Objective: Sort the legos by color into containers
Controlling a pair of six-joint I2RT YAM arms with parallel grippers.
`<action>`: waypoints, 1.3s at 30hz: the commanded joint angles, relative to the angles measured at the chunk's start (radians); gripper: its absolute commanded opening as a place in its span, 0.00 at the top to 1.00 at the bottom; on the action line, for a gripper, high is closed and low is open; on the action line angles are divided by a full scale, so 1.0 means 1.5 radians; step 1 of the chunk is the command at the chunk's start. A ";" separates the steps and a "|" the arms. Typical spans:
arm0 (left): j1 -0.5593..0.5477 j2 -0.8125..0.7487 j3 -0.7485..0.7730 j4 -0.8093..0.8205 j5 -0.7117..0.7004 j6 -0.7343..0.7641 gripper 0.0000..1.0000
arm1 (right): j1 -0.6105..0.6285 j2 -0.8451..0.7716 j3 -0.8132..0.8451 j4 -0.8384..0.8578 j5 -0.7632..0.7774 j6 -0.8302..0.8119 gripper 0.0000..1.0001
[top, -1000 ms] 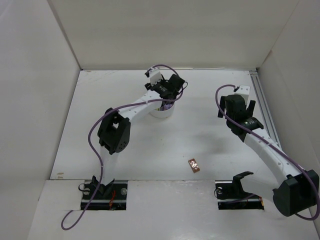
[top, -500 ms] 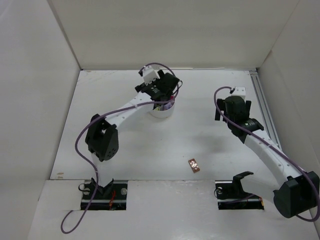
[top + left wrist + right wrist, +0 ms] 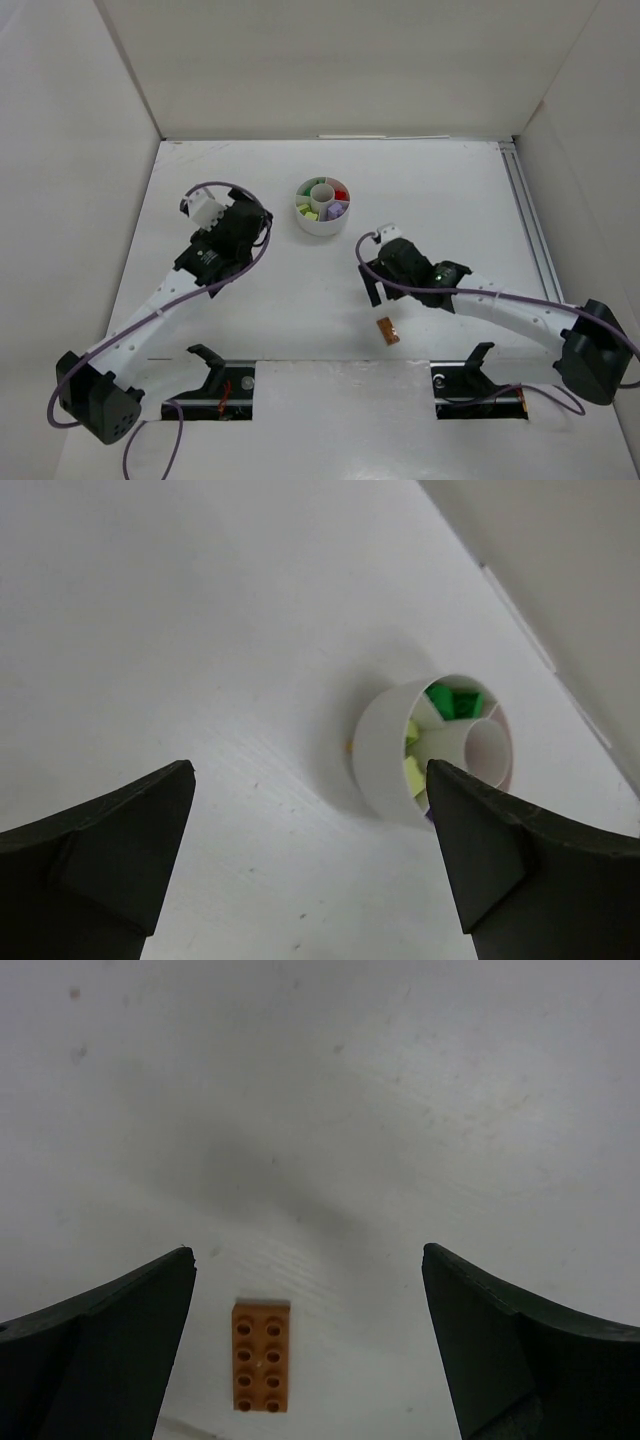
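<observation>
White bench [image 3: 450, 200], orange-brown studded plastic brick [image 3: 262, 1356] at lower centre: my right hand [image 3: 308, 1260] hovers spread near it for the pick; left hand [image 3: 310, 770], spread and empty, stands clear of the white divided dish [image 3: 380, 750].

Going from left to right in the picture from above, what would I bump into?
left tool → dish → brick
</observation>
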 commanded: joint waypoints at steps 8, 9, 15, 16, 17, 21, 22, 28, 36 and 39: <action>-0.001 -0.102 -0.103 -0.055 0.082 -0.045 0.00 | 0.111 0.019 -0.072 -0.035 -0.057 0.114 0.07; -0.001 -0.102 -0.104 -0.055 0.082 -0.045 0.00 | 0.121 0.019 -0.085 -0.041 -0.064 0.133 0.09; -0.001 -0.117 -0.116 -0.061 0.107 -0.045 0.00 | 0.139 0.045 -0.107 -0.048 -0.046 0.180 0.16; -0.001 -0.117 -0.122 -0.061 0.107 -0.045 0.00 | 0.140 0.058 -0.114 -0.048 -0.039 0.187 0.21; -0.001 -0.123 -0.129 -0.061 0.113 -0.045 0.00 | 0.140 0.058 -0.114 -0.048 -0.039 0.193 0.34; -0.001 -0.123 -0.142 -0.067 0.126 -0.062 0.00 | 0.146 0.076 -0.114 -0.055 0.000 0.209 0.60; -0.001 -0.123 -0.142 -0.067 0.126 -0.062 0.00 | 0.154 0.076 -0.106 -0.055 0.007 0.216 0.65; -0.001 -0.129 -0.149 -0.067 0.119 -0.068 0.00 | 0.154 0.039 -0.044 -0.044 0.054 0.156 0.87; -0.001 -0.115 -0.141 -0.067 0.119 -0.061 0.00 | 0.154 0.006 0.066 0.235 0.158 -0.115 0.86; -0.001 -0.101 -0.133 -0.058 0.126 -0.045 0.00 | 0.154 0.044 0.097 0.407 0.191 -0.270 0.86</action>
